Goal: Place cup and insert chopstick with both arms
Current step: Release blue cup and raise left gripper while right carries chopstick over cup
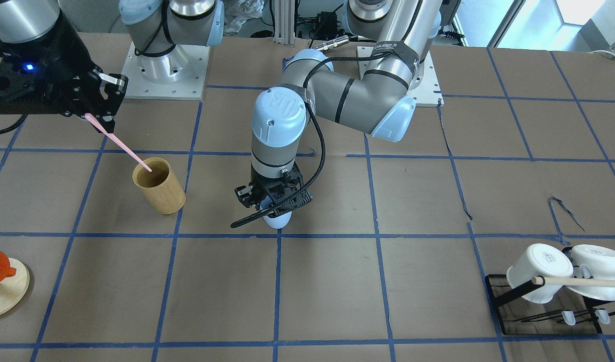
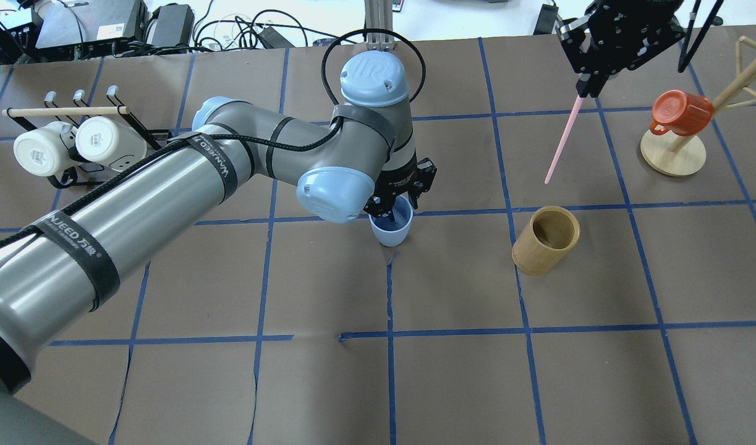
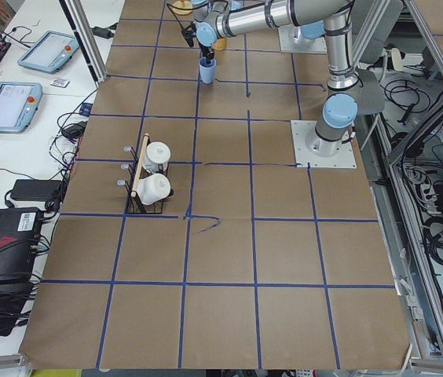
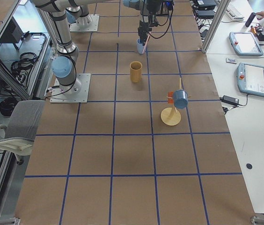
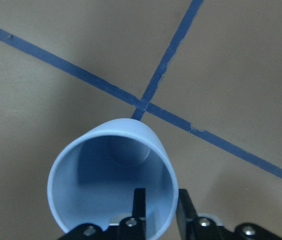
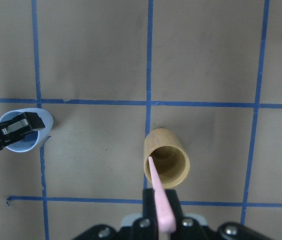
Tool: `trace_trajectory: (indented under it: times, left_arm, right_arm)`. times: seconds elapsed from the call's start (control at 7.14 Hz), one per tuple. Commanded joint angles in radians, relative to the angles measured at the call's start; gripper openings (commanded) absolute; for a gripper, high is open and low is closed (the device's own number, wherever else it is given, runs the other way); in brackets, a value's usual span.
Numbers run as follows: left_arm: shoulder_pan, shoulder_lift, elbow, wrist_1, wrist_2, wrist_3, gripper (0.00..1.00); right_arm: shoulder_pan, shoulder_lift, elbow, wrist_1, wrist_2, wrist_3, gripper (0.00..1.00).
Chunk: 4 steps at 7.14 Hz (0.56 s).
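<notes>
The light blue cup [image 2: 391, 230] stands upright near the table's middle, by a crossing of blue tape lines. My left gripper [image 2: 395, 207] is opening at its rim, one finger [image 5: 139, 205] inside and one outside the wall [image 5: 111, 150]. I cannot tell whether the cup's base [image 1: 278, 220] touches the table. My right gripper [image 2: 591, 83] is shut on the top of a pink chopstick [image 2: 562, 142] and holds it high, slanting down. In the right wrist view the chopstick [image 6: 160, 197] points at the mouth of the bamboo cylinder [image 6: 167, 159], and the cup [image 6: 23, 132] is far left.
The tan bamboo cylinder [image 2: 546, 240] stands between the cup and the right arm. A black rack with two white mugs [image 2: 75, 142] and a wooden rod is on the left side. An orange mug [image 2: 677, 114] hangs on a wooden mug tree at far right.
</notes>
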Motion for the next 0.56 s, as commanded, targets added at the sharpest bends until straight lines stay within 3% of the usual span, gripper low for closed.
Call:
trace_trajectory:
  times: [0.0,0.14,0.42]
  left_arm:
    - [0.035,0.042,0.077,-0.067,0.054,0.046,1.0]
    - [0.058,0.082,0.131,-0.251,0.059,0.157,1.0]
    - [0.106,0.226,0.141,-0.407,0.073,0.402,0.99]
  right_arm:
    - [0.016,0.005,0.007,-0.067,0.021,0.001,0.0]
    - [0.048,0.007,0.015,-0.099,0.021,0.002,0.0]
    - [0.098,0.001,0.067,-0.165,0.021,0.008,0.0]
